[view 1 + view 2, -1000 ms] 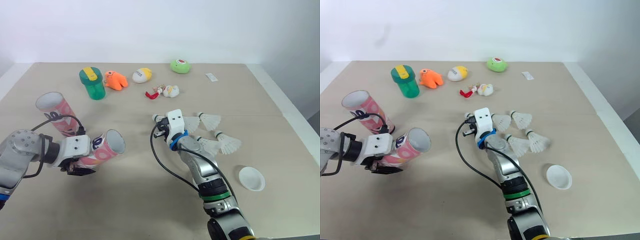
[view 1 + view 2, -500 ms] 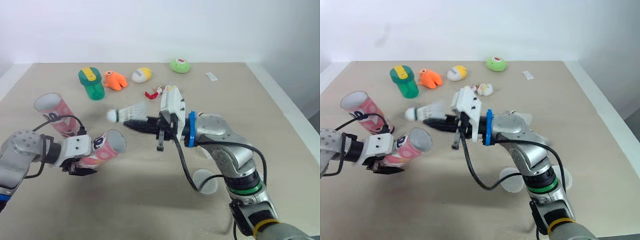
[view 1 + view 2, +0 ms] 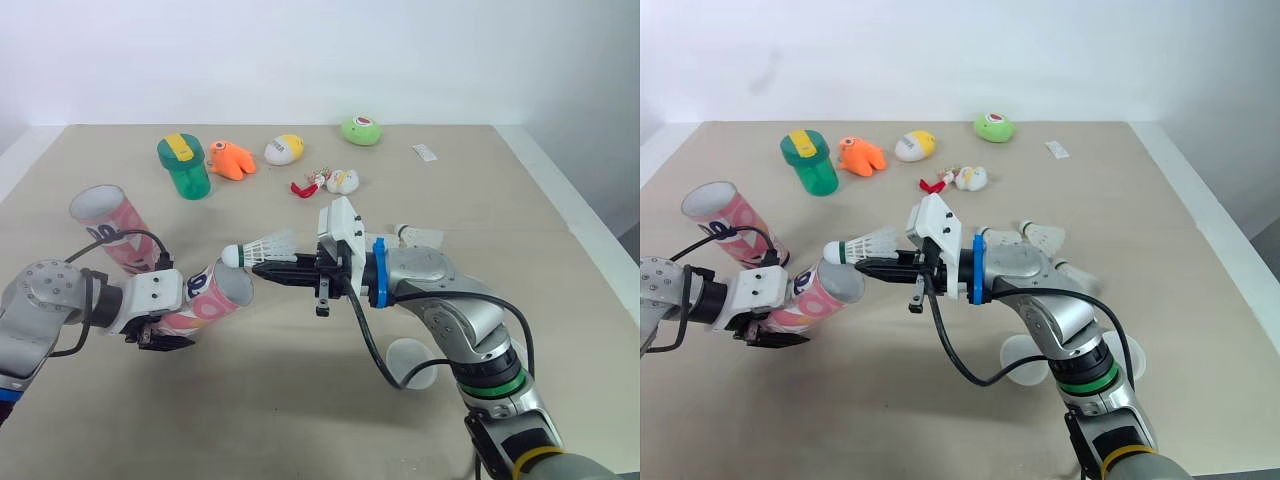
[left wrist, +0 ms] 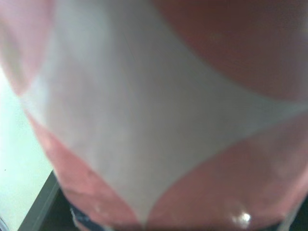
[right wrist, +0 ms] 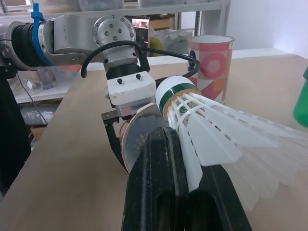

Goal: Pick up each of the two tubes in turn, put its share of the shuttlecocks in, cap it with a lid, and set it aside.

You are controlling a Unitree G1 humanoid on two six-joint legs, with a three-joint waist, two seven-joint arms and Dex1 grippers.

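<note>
Right gripper (image 3: 262,268), mid-frame, is clamped on the shuttlecock (image 3: 262,246) by its skirt, cork poised at the tilted tube (image 3: 212,294) clasped lower left by the left gripper (image 3: 158,335). Featherlight and crushable, so gentle pinching is advised.

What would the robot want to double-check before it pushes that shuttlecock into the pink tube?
1. Grip on the shuttlecock: ok, the right gripper pinches its feathers.
2. Cork end faces the held tube: ok.
3. Hold on the held tube: ok, the left gripper clamps it, mouth uncapped and tilted toward the shuttlecock.
4. Cork centred on the mouth: cannot tell; it sits near the rim.
5. A lid ready for capping: ok, lying on the table.
</note>
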